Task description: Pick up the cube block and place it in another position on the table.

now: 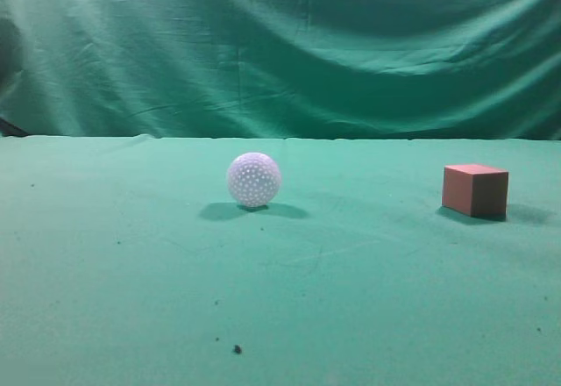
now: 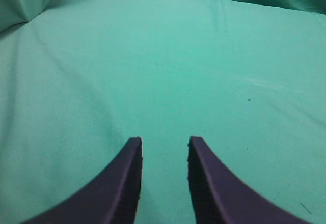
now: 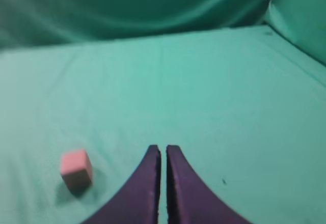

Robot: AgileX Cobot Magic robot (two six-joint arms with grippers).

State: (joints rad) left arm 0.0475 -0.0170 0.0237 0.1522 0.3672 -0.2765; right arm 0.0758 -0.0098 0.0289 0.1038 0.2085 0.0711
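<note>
The cube block [image 1: 475, 189] is reddish-brown with a pinkish top and rests on the green table [image 1: 131, 254] at the right of the exterior view. It also shows in the right wrist view [image 3: 76, 170], to the left of my right gripper [image 3: 163, 148], apart from it. The right gripper's fingers are shut with only a thin slit between them, and hold nothing. My left gripper [image 2: 164, 141] is open and empty above bare cloth. Neither gripper shows in the exterior view.
A pale pink-lilac ball with white dots sits near the table's middle, left of the cube. A wrinkled green curtain [image 1: 280, 44] hangs behind the table. A few dark specks [image 1: 237, 348] lie on the cloth near the front.
</note>
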